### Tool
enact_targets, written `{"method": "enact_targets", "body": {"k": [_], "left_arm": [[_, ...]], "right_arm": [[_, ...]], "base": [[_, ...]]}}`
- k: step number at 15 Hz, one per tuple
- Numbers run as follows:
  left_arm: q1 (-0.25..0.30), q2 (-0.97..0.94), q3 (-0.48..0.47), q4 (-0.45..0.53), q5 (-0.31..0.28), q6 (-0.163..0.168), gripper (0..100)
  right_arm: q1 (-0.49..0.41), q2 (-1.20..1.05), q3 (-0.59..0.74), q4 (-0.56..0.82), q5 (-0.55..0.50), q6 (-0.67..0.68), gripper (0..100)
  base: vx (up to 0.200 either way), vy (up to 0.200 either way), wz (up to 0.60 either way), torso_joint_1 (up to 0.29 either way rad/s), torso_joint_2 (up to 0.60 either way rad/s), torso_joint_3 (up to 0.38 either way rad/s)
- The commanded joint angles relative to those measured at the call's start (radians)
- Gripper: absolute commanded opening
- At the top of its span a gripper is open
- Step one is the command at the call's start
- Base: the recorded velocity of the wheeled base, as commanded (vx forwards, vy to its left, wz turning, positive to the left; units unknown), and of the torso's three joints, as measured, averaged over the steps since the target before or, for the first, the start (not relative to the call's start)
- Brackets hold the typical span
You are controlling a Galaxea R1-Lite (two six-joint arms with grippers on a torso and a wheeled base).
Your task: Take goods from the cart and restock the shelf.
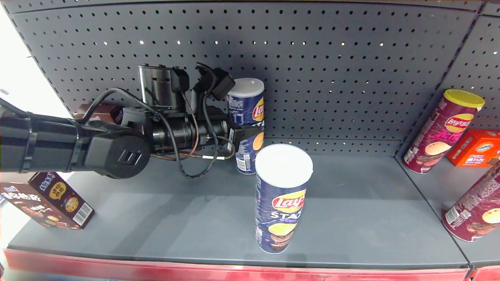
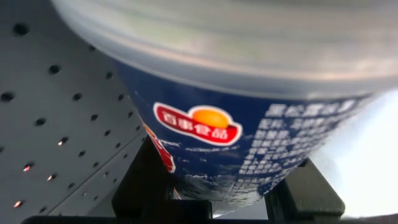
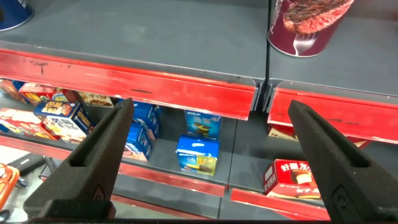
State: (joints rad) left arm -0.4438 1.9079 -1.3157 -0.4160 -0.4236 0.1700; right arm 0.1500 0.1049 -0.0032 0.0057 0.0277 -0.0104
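Shelf stock, listed left to right.

1. Brown cookie box [image 1: 47, 201]: standing upright at the far left front of the shelf [image 1: 351, 218].
2. Left end effector [image 1: 250, 134]: reaches in level from the left, fingers [image 2: 149, 186] pinching item 3 across its lower half. The side grip seems chosen to keep the can upright while it is set down.
3. Rear blue chip can [image 1: 246, 101]: the task item. It stands upright, white lid on top, close to the pegboard back panel [image 1: 332, 58]. Whether its base rests on the shelf cannot be told. Judged to be in placement, not yet released.
4. Front blue chip can [image 1: 282, 199]: upright, free-standing, label forward, in front of item 3 and a little to its right, apparently starting a row.
5. Maroon chip can, yellow lid [image 1: 443, 130]: in the next bay, standing upright just right of the seam.
6. Orange box [image 1: 476, 147]: just beside item 5.
7. Second maroon chip can [image 1: 474, 210]: upright, nearer the front.
8. Right end effector [image 3: 205, 180]: fingers spread and empty, low before the shelf's red edge [image 3: 155, 81], facing small blue boxes [image 3: 198, 152] on a lower shelf.
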Motion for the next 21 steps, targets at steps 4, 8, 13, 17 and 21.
{"method": "enact_targets", "body": {"k": [4,8,13,17,21], "left_arm": [[-0.027,0.039,-0.033,0.0,0.0,0.0,0],[-0.027,0.04,-0.022,0.0,0.0,0.002,0],[-0.036,0.039,0.026,-0.009,0.002,0.003,0],[-0.049,0.037,0.098,-0.073,0.003,0.003,0],[-0.059,0.034,0.128,-0.116,0.008,0.002,100]], "right_arm": [[0.0,0.001,0.0,0.0,0.001,0.0,100],[0.0,0.001,0.0,0.0,0.0,0.0,100],[0.0,0.001,0.0,0.0,0.0,0.0,100],[0.0,0.001,0.0,0.0,0.001,0.0,100],[0.0,0.001,0.0,0.0,0.001,0.0,100]], "base": [[0.0,0.0,0.0,0.0,0.0,0.0],[0.0,0.0,0.0,0.0,0.0,0.0],[0.0,0.0,0.0,0.0,0.0,0.0],[0.0,0.0,0.0,0.0,0.0,0.0],[0.0,0.0,0.0,0.0,0.0,0.0]]}}
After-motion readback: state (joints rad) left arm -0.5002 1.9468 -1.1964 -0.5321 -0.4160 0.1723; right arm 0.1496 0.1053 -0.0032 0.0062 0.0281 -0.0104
